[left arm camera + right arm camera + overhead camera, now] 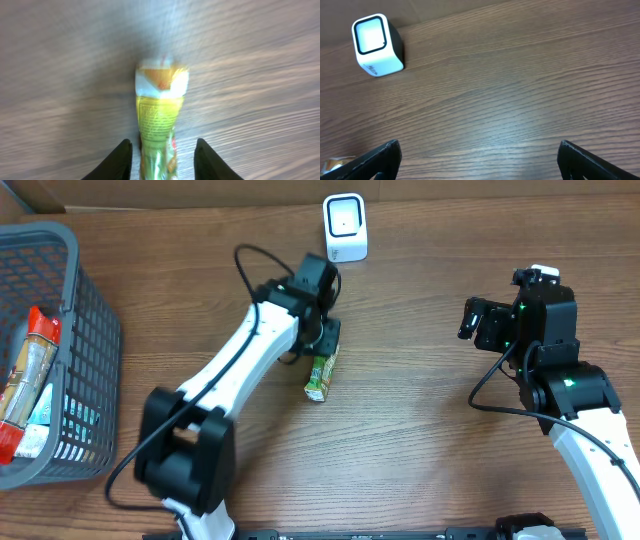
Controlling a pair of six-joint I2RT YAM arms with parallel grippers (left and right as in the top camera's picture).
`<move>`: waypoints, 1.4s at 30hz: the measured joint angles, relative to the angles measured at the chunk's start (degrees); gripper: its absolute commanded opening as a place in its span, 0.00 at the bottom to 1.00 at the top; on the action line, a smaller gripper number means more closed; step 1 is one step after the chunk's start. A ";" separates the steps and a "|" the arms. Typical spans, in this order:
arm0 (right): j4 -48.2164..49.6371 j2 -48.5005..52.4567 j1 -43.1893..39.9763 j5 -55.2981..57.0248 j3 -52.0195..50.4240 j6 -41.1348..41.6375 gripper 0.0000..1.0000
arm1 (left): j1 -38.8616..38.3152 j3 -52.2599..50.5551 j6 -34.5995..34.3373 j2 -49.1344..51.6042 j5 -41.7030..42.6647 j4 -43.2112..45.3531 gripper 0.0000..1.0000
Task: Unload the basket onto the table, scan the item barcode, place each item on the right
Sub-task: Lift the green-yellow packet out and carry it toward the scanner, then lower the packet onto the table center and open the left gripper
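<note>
Left wrist: left end effector (pixel 163 145) parted, well above yellow packet (pixel 159 110) lying on the surface (pixel 250 75), probably moving away from it; right end effector (pixel 479 146) wide apart.

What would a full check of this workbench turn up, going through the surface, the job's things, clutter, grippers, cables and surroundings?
surface: brown wooden table, bare grain, no spills seen.
job's things: white scanner upright at the far edge; green-yellow packet lying flat near the centre.
clutter: grey basket at the left, holding packaged goods.
grippers: left gripper open, fingers well above the packet; right gripper open, empty.
cables: black cable looping off the left arm; second cable beside the right arm.
surroundings: nothing seen.
</note>
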 measured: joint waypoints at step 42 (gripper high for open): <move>-0.02 0.00 0.00 0.37 0.00 0.20 1.00 | 52.17 28.17 8.44 -20.68 -7.30 -16.81 0.80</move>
